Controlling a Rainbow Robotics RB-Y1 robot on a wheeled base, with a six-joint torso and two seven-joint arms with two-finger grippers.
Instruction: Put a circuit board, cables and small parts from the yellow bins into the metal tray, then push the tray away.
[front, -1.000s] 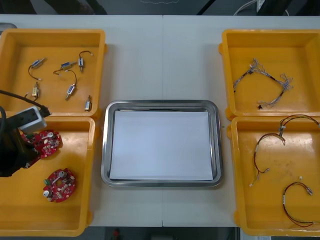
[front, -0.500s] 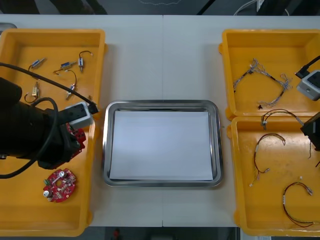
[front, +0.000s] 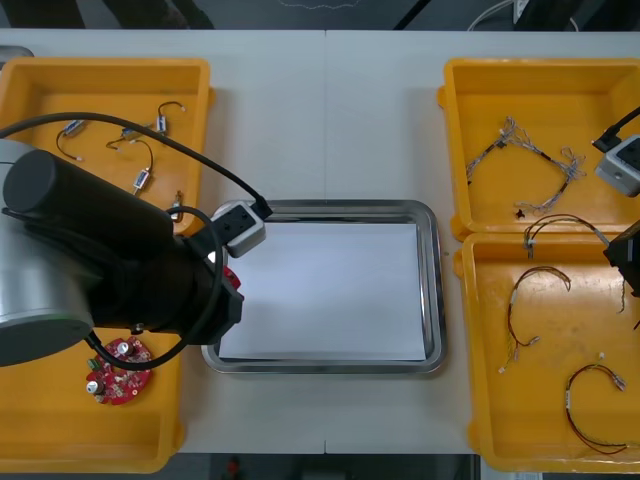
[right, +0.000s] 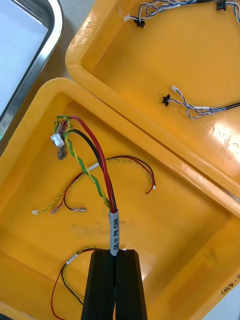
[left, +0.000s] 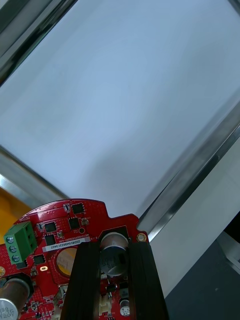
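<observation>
tray check first: the metal tray (front: 432, 290) sits between the bins with its white inside bare, so nothing is delivered yet.

now your left gripper (left: 114, 257): its fingers are clamped on a round red circuit board (left: 55, 225), pinching it near the edge. in the front view the arm reaches over the near left bin (front: 60, 440), and a sliver of red peeks out right at the tray's left rim. the wrist view puts the white floor just past the board, so i'd call it on the doorstep, not yet set down.

over to your right gripper (right: 115, 257), above the near right bin (front: 480, 400): fingers nearly together, nipping a red, black and yellow-green cable (right: 95, 165) by its white label sleeve. its far end hangs clear of the bin floor. so that's lifted, with the whole trip to the tray ahead.

what's left, as i read it: release the board, bring that cable across, then fetch from the small metal parts (front: 140, 180) in the far left bin (front: 110, 65). a second board (front: 118, 368) and more red and yellow cables (front: 590, 405) sit in the bins, and the blue and white cables (front: 530, 155) lie untouched. the push comes last. early days.
</observation>
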